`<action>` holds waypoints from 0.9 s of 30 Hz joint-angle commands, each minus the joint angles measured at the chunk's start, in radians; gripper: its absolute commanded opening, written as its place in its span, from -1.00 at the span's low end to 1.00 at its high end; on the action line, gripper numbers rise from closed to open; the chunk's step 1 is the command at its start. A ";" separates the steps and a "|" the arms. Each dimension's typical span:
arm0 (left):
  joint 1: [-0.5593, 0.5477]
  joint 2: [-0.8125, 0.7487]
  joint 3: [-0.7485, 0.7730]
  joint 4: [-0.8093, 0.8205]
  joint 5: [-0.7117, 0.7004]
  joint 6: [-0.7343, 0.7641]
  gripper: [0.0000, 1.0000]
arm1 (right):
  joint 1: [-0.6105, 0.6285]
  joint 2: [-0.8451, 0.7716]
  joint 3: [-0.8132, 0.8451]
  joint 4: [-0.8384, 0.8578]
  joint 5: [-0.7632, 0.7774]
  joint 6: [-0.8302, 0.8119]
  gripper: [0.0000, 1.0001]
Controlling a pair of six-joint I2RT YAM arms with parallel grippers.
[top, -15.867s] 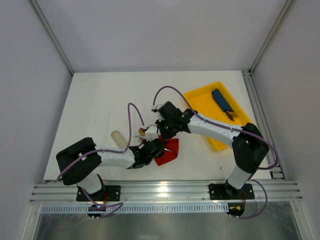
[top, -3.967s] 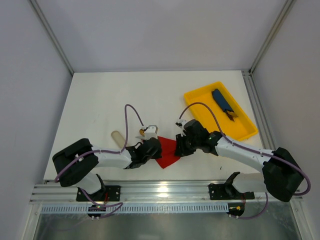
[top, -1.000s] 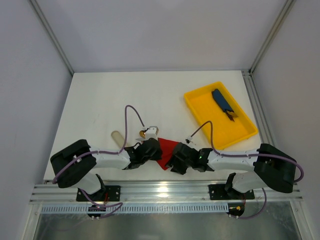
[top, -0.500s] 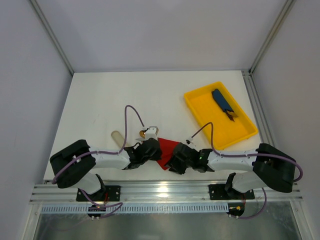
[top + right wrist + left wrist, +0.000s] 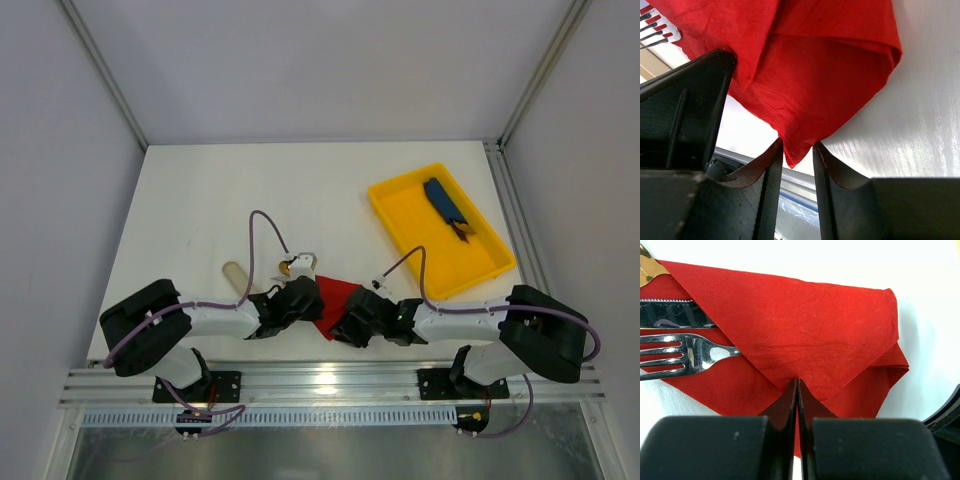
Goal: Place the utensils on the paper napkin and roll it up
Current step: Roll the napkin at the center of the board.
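Note:
The red paper napkin (image 5: pixel 805 325) lies folded over the utensils near the table's front edge (image 5: pixel 337 297). In the left wrist view the fork's tines (image 5: pixel 685 352), a serrated metal blade (image 5: pixel 670 315) and the gold spoon tip (image 5: pixel 647 267) stick out at the left. My left gripper (image 5: pixel 798 385) is shut on the tip of the folded-over flap; in the top view it is at the napkin's left side (image 5: pixel 306 300). My right gripper (image 5: pixel 796 150) is open by a narrow gap, with the napkin's lower corner (image 5: pixel 795 145) hanging between its fingers. It sits at the napkin's front-right (image 5: pixel 345 322).
A pale beige sleeve (image 5: pixel 235 275) lies just behind the left arm. A yellow tray (image 5: pixel 400 215) at the back right holds a dark-blue oblong item (image 5: pixel 445 205). The table's front rail runs just beyond the napkin corner (image 5: pixel 805 187).
My right gripper has moved toward the front onto the napkin's corner. My left gripper and the napkin have stayed put.

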 commanded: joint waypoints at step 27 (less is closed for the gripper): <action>0.002 -0.010 -0.004 -0.001 -0.017 0.000 -1.00 | -0.004 -0.044 0.142 -0.011 0.112 -0.376 -0.93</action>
